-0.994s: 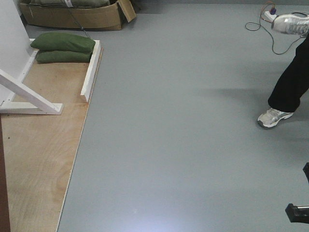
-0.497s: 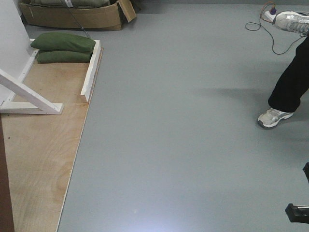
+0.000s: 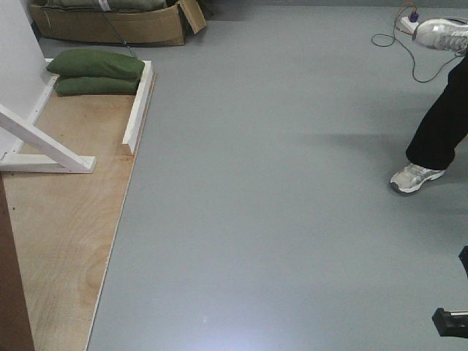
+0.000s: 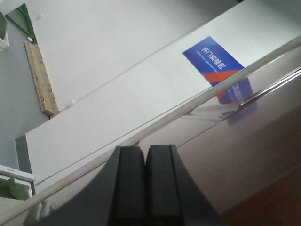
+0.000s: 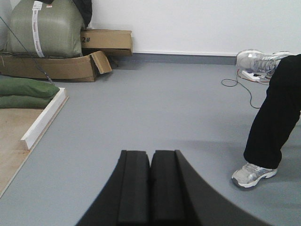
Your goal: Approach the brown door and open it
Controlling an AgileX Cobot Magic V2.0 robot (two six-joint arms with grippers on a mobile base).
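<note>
Front view: a sliver of the brown door [image 3: 9, 300] stands at the lower left edge, beside the plywood board [image 3: 66, 219]. Left wrist view: the left gripper [image 4: 146, 183] is pressed closed and empty; the glossy brown face at lower right is probably the door. Right wrist view: the right gripper [image 5: 150, 188], bottom centre, is closed on nothing.

cardboard box [image 5: 106, 40]: "2#" | blue sign [image 4: 214, 59]: white Chinese characters, hard to read
</note>
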